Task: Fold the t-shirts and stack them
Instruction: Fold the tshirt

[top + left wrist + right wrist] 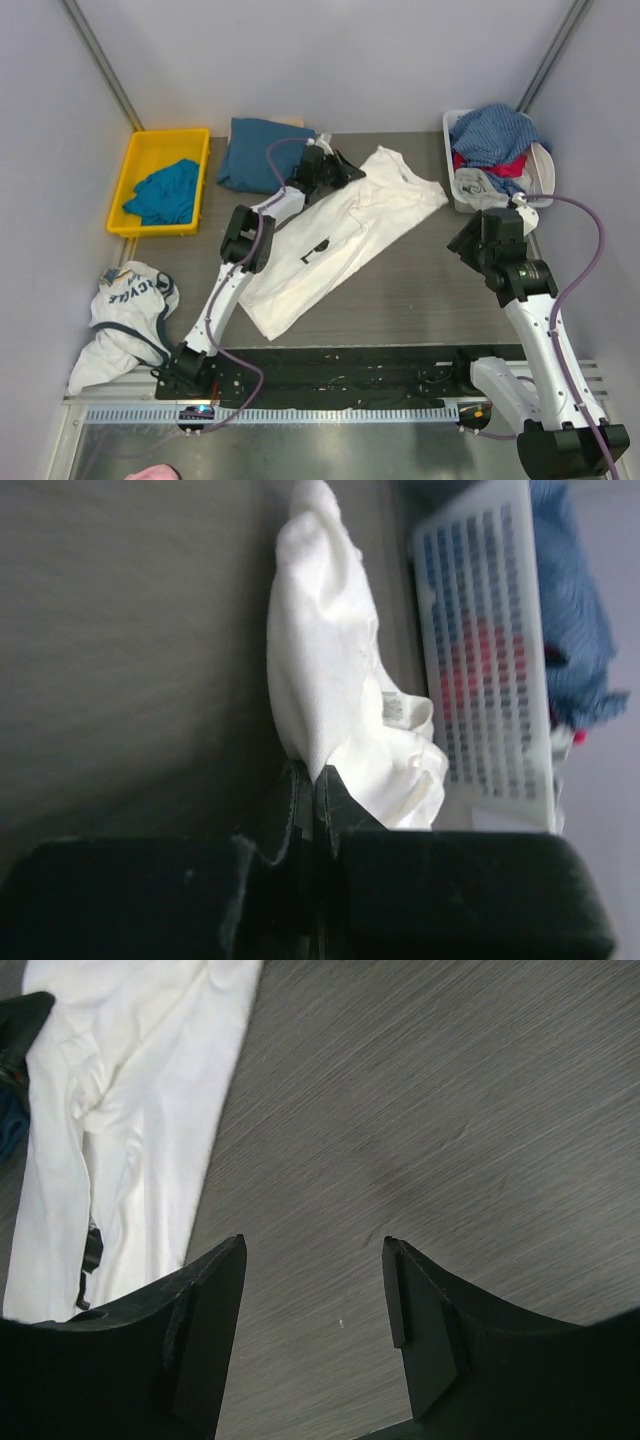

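The left gripper (312, 785) has its jaws pressed together on a soft bunched fold of the white t-shirt (340, 235), near the far edge of the cloth. The right gripper (312, 1305) has its jaws spread apart over bare grey worktop (450, 1110) with a fine wood-like grain, holding nothing. The white shirt lies long and wrinkled across the middle of the worktop, with a small black mark on it. The dark blue t-shirt (255, 152) lies folded at the far side, just beside the left gripper. A white plastic basket (458, 180) with cloth stands at the far right.
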You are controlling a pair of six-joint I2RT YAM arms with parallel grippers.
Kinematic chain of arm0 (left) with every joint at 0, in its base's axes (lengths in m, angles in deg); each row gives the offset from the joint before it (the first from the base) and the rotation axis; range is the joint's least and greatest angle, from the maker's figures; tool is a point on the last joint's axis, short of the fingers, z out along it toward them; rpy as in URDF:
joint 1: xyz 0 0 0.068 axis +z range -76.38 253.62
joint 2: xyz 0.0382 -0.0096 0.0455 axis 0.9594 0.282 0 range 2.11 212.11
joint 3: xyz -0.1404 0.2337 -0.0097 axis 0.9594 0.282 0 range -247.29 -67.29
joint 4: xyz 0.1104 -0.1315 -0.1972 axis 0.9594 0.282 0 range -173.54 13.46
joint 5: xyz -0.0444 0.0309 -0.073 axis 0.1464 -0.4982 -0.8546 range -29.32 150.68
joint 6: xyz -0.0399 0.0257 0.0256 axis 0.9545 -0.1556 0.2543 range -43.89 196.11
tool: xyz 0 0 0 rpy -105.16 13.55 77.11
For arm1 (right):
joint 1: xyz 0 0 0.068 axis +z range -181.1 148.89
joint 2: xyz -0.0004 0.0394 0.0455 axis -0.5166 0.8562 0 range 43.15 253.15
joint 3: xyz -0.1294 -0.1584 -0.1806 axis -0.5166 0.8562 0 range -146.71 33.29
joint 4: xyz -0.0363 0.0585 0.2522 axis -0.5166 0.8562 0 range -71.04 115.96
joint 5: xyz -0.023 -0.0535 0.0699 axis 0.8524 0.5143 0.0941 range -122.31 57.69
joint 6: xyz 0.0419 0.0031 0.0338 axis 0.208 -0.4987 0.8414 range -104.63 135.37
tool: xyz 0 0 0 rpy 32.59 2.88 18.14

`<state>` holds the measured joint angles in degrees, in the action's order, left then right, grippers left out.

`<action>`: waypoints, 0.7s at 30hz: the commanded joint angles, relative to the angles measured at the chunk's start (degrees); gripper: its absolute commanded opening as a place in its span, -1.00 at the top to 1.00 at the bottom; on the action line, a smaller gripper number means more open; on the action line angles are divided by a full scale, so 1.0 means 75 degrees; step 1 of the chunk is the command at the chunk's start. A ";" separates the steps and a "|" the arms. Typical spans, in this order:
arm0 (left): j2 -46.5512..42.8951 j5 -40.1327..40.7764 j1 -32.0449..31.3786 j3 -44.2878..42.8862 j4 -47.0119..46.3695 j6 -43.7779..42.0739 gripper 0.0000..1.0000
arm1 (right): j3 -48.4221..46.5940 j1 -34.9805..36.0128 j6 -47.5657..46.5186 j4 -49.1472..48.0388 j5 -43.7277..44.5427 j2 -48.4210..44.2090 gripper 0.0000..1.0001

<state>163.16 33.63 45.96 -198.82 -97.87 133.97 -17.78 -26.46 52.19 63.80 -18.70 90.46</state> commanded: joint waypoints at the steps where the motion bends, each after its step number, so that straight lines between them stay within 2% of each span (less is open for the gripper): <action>1: 0.0170 0.1892 0.0102 -0.0639 -0.1136 0.1423 1.00 | 0.0012 -0.0010 0.0095 -0.0108 0.0096 -0.0214 -0.29; 3: 0.0323 0.2094 0.0172 -0.0814 -0.1254 0.1728 1.00 | 0.0036 -0.0010 0.0118 -0.0096 0.0096 -0.0237 -0.29; 6: 0.0417 0.1966 0.0231 -0.0991 -0.1452 0.1905 0.09 | 0.0106 -0.0022 0.0095 -0.0084 0.0061 -0.0249 -0.29; 7: 0.0382 0.1815 0.0243 -0.0956 -0.1523 0.1940 -0.42 | 0.0164 -0.0010 0.0083 -0.0084 0.0049 -0.0261 -0.29; 8: 0.0335 0.1755 0.0254 -0.0851 -0.1570 0.1929 -0.75 | 0.0199 -0.0010 0.0083 -0.0096 0.0038 -0.0261 -0.30; 9: 0.0184 0.1708 0.0266 -0.0769 -0.1593 0.1906 -0.99 | 0.0235 -0.0010 0.0060 -0.0119 0.0026 -0.0261 -0.32; 16: -0.0847 0.1006 0.0266 -0.0546 -0.1723 0.1403 -0.99 | 0.0737 -0.0010 -0.0046 -0.0435 -0.0349 -0.0331 -0.36; 18: -0.1257 0.0714 0.0255 -0.0464 -0.1291 0.0760 -0.99 | 0.0879 -0.0010 -0.0081 -0.0575 -0.0617 -0.0273 -0.36; 19: -0.1723 0.0665 0.0231 -0.0417 -0.0558 0.0409 -0.99 | 0.0984 -0.0010 -0.0069 -0.0611 -0.0700 -0.0238 -0.36; 20: -0.2006 0.0688 0.0208 -0.0370 -0.0087 -0.0673 -0.99 | 0.1031 -0.0010 -0.0069 -0.0623 -0.0747 -0.0214 -0.36; 21: -0.2287 0.0955 0.0196 -0.0300 0.0452 -0.1241 -0.99 | 0.1078 -0.0010 -0.0058 -0.0681 -0.0852 -0.0191 -0.36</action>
<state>160.89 41.96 47.99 -200.76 -102.67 140.90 -11.05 -26.46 52.49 62.16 -21.65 89.02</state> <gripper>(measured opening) 0.995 0.678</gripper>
